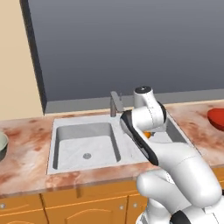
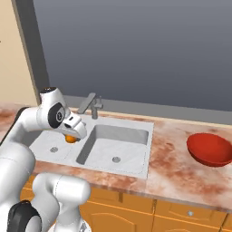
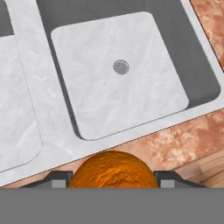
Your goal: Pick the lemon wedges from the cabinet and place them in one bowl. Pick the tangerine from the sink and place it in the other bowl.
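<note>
- The claw (image 3: 113,183) holds the tangerine (image 3: 113,169), pinched between its two dark fingertips (image 3: 57,179); in the hand view the fruit sits at the bottom, above the front edge of the sink (image 3: 131,131)
- In the right base view the tangerine (image 2: 70,138) shows as an orange spot under the hand, raised over the left basin of the sink (image 2: 136,136); in the left base view a sliver of orange (image 1: 148,134) peeks past the forearm over the right basin
- The faucet (image 2: 90,105) stands behind the sink's divider
- A red bowl (image 2: 210,150) rests on the mottled reddish desk (image 2: 176,167), right of the sink and well apart from the claw
- A pale grey-green bowl (image 1: 2,145) sits at the left edge of the desk, partly cut off
</note>
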